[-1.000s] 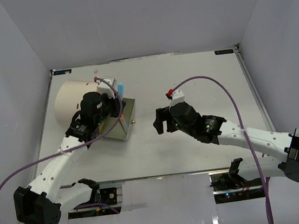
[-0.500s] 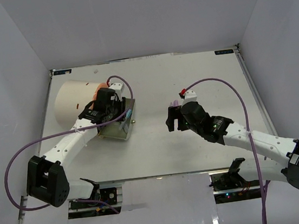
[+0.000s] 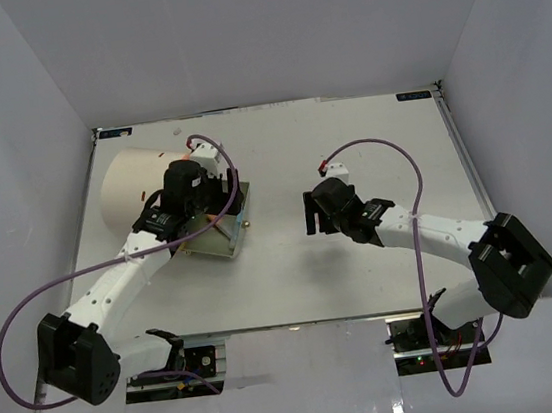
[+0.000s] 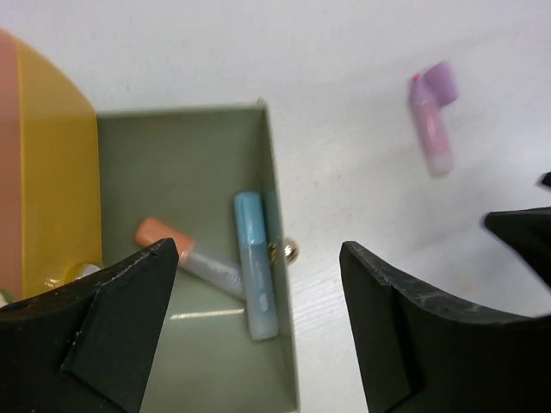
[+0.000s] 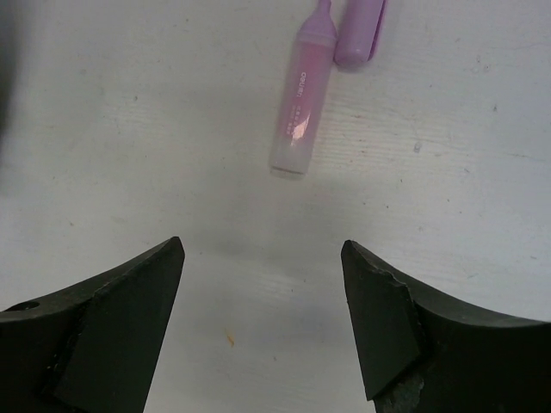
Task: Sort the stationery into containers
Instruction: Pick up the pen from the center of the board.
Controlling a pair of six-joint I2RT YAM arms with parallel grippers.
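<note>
The cream cylinder container lies at the left with one grey-green drawer pulled out. In that drawer lie a light blue pen and an orange-capped pen. My left gripper hangs open above the drawer's front wall and holds nothing. A purple-pink pen lies on the table with its purple cap touching its tip. My right gripper stands open just short of it, nothing between its fingers. In the top view the right gripper hides that pen.
A small brass knob sticks out of the drawer's front. The container's orange-yellow face stands beside the drawer. The purple-pink pen lies to the right of the drawer on the white table. White walls enclose the table.
My left gripper has gone from shut to open over the drawer, and the blue pen now lies inside. The right gripper has shifted right and back toward the purple-pink pen.
</note>
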